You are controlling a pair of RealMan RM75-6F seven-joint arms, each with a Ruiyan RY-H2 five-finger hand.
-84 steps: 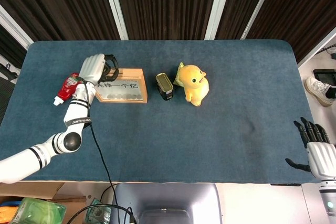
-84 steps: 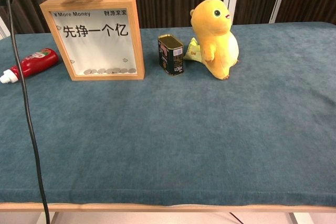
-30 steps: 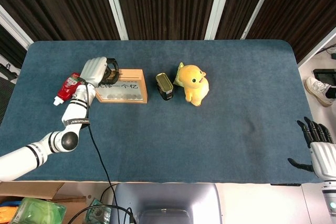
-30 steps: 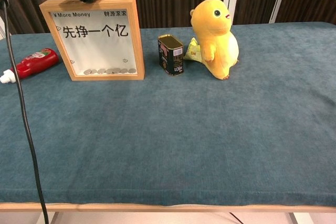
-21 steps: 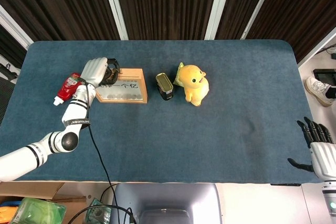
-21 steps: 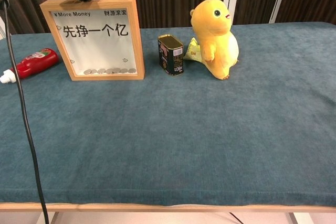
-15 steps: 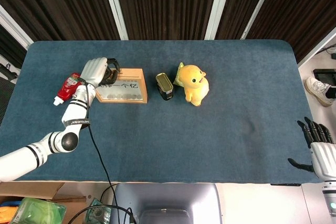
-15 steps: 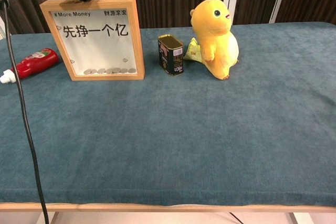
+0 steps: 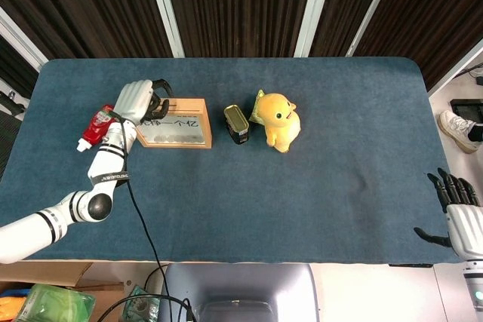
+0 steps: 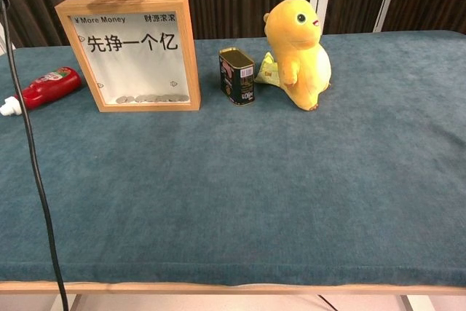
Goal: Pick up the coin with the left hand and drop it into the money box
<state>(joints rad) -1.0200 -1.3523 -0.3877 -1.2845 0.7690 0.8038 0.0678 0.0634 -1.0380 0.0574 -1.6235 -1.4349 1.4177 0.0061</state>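
The money box [image 10: 128,50], a wooden frame with a clear front, stands upright at the far left of the blue table [image 9: 302,186], and a row of coins [image 10: 149,98] lies along its bottom behind the pane. The left hand [image 9: 139,99] hovers above the box's top left corner with its dark fingers [image 9: 160,94] curled inward; whether a coin sits between them cannot be told. A red bottle [image 10: 42,87] lies on its side just left of the box. To the right stand a dark tin can [image 10: 237,76] and a yellow plush toy [image 10: 297,52]. The right hand [image 9: 462,220] rests well apart at the near right edge, fingers spread and holding nothing.
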